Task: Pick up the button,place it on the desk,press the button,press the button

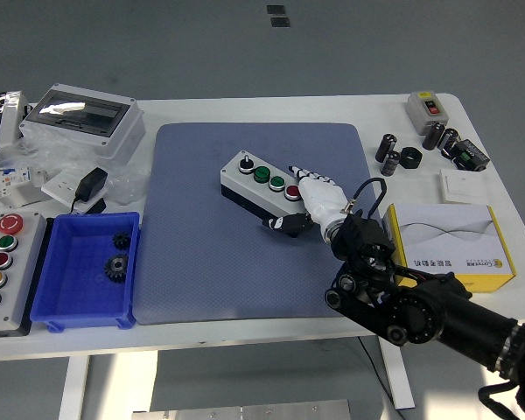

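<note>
While the right arm reaches in from the lower right corner, its white hand (313,197) sits at the right end of the button box (261,183), fingers reaching past the box's far side. No fingertip is actually pressing the red button's cap. The thumb curls under at the box's near corner, so the hand looks part-closed against the box rather than lifting it. The box itself lies slantwise on the blue mat (201,271), near the mat's middle, showing a black knob and two green buttons (269,178) to the left of the red one.

Around it, plenty of clutter on the tabletop (245,109). Left of the mat, a blue bin (57,293) holds two dark gears (117,255), and a second, larger button panel (2,267) lies at the left edge. A clear-lidded enclosure (83,118) stands at the far left. On the right, a yellow and white carton (449,245) sits just beside the robot's wrist, with black cylinders (391,150) and a small switch box (427,108) beyond it. Nothing lies between hand and box.
</note>
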### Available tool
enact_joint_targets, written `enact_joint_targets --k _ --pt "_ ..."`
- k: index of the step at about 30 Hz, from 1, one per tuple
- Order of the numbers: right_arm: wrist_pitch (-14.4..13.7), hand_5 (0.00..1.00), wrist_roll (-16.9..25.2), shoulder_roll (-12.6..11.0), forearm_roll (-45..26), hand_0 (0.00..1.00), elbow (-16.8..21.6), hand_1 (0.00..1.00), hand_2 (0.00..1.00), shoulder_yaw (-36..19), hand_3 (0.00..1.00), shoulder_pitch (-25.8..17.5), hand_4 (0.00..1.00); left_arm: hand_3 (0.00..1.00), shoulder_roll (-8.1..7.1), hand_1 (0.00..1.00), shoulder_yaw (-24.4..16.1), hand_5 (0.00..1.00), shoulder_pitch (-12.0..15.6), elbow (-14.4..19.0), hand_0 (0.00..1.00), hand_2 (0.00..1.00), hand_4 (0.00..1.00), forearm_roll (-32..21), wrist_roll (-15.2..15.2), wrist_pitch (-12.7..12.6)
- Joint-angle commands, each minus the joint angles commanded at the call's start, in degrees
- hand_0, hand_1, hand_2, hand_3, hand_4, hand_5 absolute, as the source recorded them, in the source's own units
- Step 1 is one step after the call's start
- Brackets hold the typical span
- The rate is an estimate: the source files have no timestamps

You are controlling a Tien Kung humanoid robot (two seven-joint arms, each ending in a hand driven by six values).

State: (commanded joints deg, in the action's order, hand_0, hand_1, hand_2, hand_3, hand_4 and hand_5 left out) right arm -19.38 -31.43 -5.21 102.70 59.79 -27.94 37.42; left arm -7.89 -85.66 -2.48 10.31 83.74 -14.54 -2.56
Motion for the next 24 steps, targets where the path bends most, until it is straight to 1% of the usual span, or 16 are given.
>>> enact_joint_targets --k 3,4,9,10,15,16,21,22,24 --pt "-0.1 0.479 -0.1 0.2 0.5 0.963 -0.1 0.992 0.998 0.2 0.998 0.0 0.989 0.583 0.04 0.591 -0.1 0.145 0.0 0.0 0.626 0.526 0.627 0.1 0.0 0.0" --pt "-0.2 0.501 -0.1 0.2 0.7 0.738 -0.2 0.838 0.892 0.2 0.998 0.0 0.996 0.583 0.07 0.59 0.0 0.14 -0.1 0.0 0.626 0.526 0.623 0.1 0.0 0.0" --pt "-0.4 0.501 -0.3 0.5 2.0 0.738 -0.4 0.838 0.892 0.6 0.998 0.1 0.996 0.583 0.17 0.59 0.0 0.14 -0.1 0.0 0.626 0.526 0.623 0.2 0.1 0.1" --pt "-0.4 0.309 -0.4 0.5 2.3 0.425 -0.5 0.645 0.725 0.7 0.998 0.1 0.847 0.582 0.17 0.589 0.1 0.136 -0.1 0.0 0.627 0.525 0.62 0.1 0.1 0.1" --pt "0.1 0.309 -0.4 0.6 2.0 0.425 -0.9 0.645 0.725 1.4 0.998 0.2 0.847 0.582 0.13 0.589 0.2 0.136 0.0 0.0 0.627 0.525 0.62 0.0 0.3 0.1" --pt "0.2 0.211 -0.4 0.6 2.1 0.206 -0.9 0.437 0.516 1.5 0.998 0.2 0.653 0.581 0.13 0.588 0.2 0.132 0.0 0.0 0.626 0.525 0.617 0.0 0.3 0.1" --pt "0.1 0.211 -0.4 0.5 3.1 0.206 -0.8 0.437 0.516 1.6 0.998 0.1 0.653 0.581 0.21 0.588 0.7 0.132 0.0 0.0 0.626 0.525 0.617 -0.3 0.6 0.1" --pt "0.0 0.151 -0.4 0.5 3.4 0.127 -0.8 0.345 0.407 1.6 0.838 0.1 0.396 0.581 0.24 0.589 0.8 0.13 0.0 0.0 0.627 0.526 0.617 -0.4 0.7 0.1" --pt "0.0 0.151 -0.5 0.6 4.0 0.127 -0.8 0.345 0.407 1.6 0.838 0.1 0.396 0.581 0.28 0.589 1.0 0.13 0.0 0.0 0.627 0.526 0.617 -0.6 0.8 0.1"
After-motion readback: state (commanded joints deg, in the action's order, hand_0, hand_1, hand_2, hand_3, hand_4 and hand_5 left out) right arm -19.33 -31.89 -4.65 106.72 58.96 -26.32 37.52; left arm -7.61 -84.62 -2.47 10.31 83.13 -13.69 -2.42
